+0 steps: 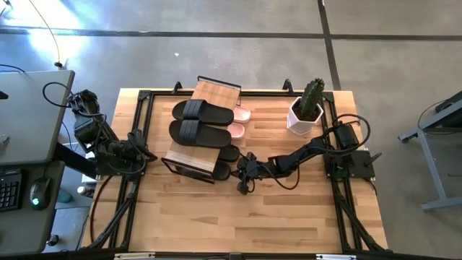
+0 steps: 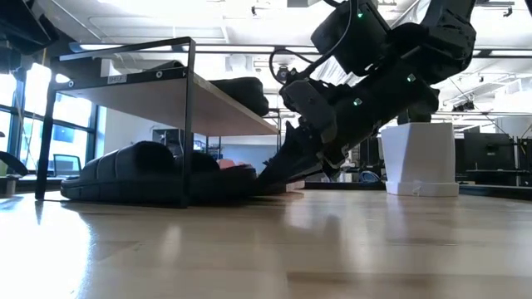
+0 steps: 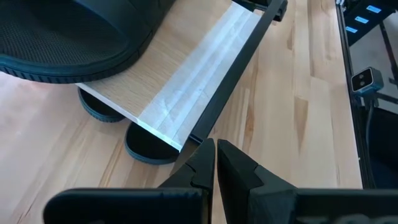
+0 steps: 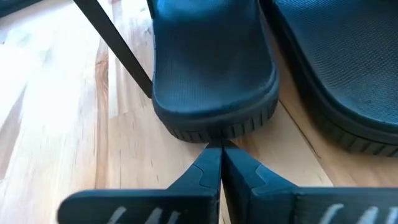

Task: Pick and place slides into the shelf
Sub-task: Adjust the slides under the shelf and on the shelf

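The shelf [image 1: 206, 130] stands at the table's middle left, with two black slides [image 1: 196, 110] [image 1: 198, 133] lying on its slanted top board. Two pink slides [image 1: 240, 121] stick out from under its far right side. Two more black slides [image 1: 228, 153] [image 1: 222, 172] lie on the table under its near part, their ends sticking out to the right. My right gripper [image 4: 221, 150] is shut, at the end of the nearer of these two slides [image 4: 214, 74]. My left gripper [image 3: 215, 149] is shut and hangs by the shelf's left side, touching nothing. My right gripper touches the nearer black slide on the table with its shut fingertips, at the ribbed sole edge of its rounded end [image 4: 217, 133]. The fingers come from the table's right, slanting down, in line with the slide's length. The slide lies flat on the table, its other end under the shelf.
A white pot with a cactus [image 1: 306, 110] stands at the far right of the table, behind my right arm. Bare wood [image 1: 253, 224] fills the table's near half. The shelf's black frame bar [image 4: 112, 43] runs just beside the touched slide.
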